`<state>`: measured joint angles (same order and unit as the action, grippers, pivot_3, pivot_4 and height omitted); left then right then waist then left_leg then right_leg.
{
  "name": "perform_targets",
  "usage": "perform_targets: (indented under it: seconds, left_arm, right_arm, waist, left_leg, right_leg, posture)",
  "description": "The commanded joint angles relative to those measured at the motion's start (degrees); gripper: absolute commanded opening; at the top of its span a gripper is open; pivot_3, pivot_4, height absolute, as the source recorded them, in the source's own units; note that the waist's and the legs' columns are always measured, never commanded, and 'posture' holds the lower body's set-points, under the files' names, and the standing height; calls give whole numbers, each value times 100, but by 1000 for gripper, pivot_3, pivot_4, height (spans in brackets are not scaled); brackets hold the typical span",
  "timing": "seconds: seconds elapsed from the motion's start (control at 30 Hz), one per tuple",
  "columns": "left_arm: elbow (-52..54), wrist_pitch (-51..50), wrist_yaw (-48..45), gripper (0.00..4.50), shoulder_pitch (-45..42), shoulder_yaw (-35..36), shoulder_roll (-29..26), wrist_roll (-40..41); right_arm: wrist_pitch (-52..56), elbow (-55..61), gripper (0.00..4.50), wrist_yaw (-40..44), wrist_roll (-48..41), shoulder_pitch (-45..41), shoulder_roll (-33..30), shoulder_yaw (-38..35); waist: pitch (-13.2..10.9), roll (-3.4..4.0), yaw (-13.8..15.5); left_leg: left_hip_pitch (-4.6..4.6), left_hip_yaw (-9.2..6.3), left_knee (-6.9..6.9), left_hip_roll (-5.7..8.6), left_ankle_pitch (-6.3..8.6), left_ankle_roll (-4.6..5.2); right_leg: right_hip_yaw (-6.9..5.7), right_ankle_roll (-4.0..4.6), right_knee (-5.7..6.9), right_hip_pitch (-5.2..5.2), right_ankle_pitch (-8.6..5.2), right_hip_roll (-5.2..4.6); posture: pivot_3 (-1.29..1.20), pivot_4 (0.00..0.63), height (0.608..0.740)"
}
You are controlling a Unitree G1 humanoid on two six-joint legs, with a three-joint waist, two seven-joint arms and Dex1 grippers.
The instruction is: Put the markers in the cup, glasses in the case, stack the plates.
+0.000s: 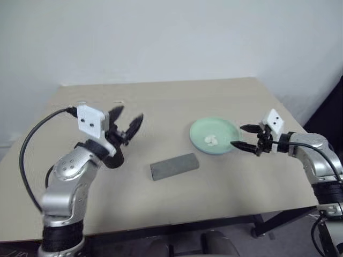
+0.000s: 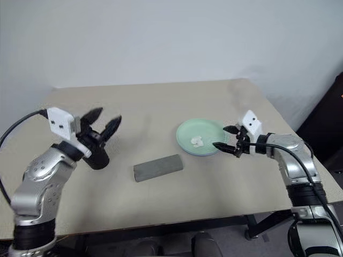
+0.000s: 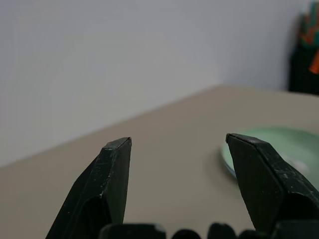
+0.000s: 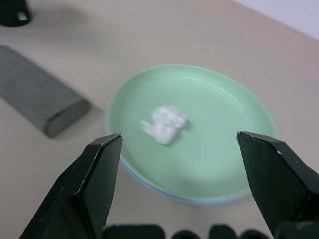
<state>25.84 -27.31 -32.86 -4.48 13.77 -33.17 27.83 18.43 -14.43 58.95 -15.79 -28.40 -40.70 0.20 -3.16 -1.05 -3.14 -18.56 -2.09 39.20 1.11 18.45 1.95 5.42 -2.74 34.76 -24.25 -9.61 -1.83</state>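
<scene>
table: beige top, fills middle of head views, white wall behind
plates: mint green plate on top, right of centre in head views; thin light blue rim under its near edge in right wrist view, so stacked, green over blue
paper wad: small white lumpy wad, lying inside green plate, slightly toward its lower half
case: grey oblong, lid shut, flat on table, centre of left eye frame just below middle, lower left of plates and apart from them; glasses cannot be seen
cup: black, lower left of right eye frame, mostly hidden behind left gripper and wrist; a black base also at upper left corner of right wrist view; whether markers are inside cannot be told
left gripper: left of centre in left eye frame, above table, pointing toward picture right; jaws apart, nothing between them; plate rim seen past one finger in left wrist view
right gripper: right side of left eye frame, at right edge of plates, pointing toward picture left and slightly down; jaws wide apart, empty, straddling plate in its wrist view, not touching plate as far as can be told
</scene>
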Motion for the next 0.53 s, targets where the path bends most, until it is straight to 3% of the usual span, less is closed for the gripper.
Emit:
perform_targets:
  seconds: [0.03, 0.17, 0.53]
  left_arm:
    - [24, 285, -771, 3194, 219, 24, -361, 113]
    - [-473, 746, -1264, 3194, 520, -215, -659, -311]
    - [-1353, 1488, -1438, 3194, 788, -558, -440, -806]
  right_arm:
    - [-313, -261, 3996, 207, -148, -151, -161, -368]
    - [-503, -466, 3996, 320, -128, 14, -222, -497]
    - [-250, 82, 3996, 215, -222, 635, -446, -807]
  waist:
    - [0, 0, 5]
    - [-1, 2, 16]
    - [-3, 11, 18]
  left_leg:
    - [0, 2, 3, 0, 0, 1]
    - [2, 2, 6, 0, -1, 2]
    - [-1, 3, 5, -2, -1, 3]
  right_leg:
    - [0, 5, -1, 0, -3, 0]
    - [1, 8, 0, 5, -6, 0]
    - [2, -1, 1, 1, 0, -2]
  posture:
    - [0, 0, 740]
    - [0, 0, 740]
    - [0, 0, 740]
